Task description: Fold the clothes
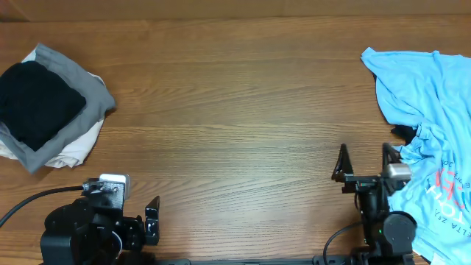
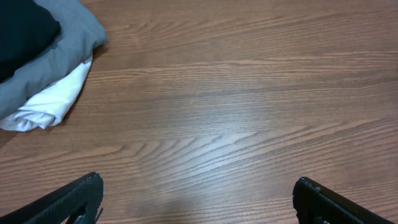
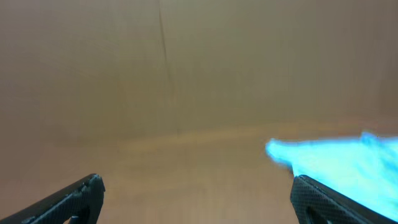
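A crumpled light blue T-shirt (image 1: 427,110) with printed letters lies unfolded at the table's right edge; it shows blurred in the right wrist view (image 3: 336,165). A stack of folded clothes (image 1: 48,107), black on grey on white, sits at the far left and also shows in the left wrist view (image 2: 43,59). My left gripper (image 2: 196,196) is open and empty above bare wood near the front left. My right gripper (image 1: 366,163) is open and empty just left of the blue shirt's lower part; in the right wrist view (image 3: 196,196) nothing is between its fingers.
The wooden table (image 1: 235,110) spans the whole view. The left arm's base (image 1: 88,228) and the right arm's base (image 1: 386,228) stand at the front edge.
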Motion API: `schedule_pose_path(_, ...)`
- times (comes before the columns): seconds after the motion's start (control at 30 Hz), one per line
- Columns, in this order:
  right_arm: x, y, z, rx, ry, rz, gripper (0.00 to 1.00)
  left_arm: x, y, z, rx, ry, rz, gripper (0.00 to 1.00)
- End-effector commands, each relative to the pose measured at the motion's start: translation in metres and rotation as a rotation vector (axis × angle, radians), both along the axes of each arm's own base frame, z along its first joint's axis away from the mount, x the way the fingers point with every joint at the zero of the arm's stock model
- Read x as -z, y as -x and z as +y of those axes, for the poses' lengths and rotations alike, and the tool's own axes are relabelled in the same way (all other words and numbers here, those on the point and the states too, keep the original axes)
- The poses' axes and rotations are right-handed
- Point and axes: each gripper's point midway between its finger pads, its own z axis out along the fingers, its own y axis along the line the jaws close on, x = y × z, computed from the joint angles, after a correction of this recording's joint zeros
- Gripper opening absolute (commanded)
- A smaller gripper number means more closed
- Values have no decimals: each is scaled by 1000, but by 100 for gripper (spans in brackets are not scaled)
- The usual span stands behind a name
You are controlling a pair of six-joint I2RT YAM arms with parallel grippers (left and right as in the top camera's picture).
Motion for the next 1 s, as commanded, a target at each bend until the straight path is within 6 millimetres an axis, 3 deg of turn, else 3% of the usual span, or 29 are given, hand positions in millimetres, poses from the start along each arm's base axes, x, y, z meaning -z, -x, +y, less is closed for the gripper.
schedule_pose_path(0.0,20,-1,0,-3,15,67,100,-1,0,1,7,-18,-12,100)
schedule_pose_path(0.97,20,0,4,-19,16,68,100,-1,0,1,7,-18,-12,100)
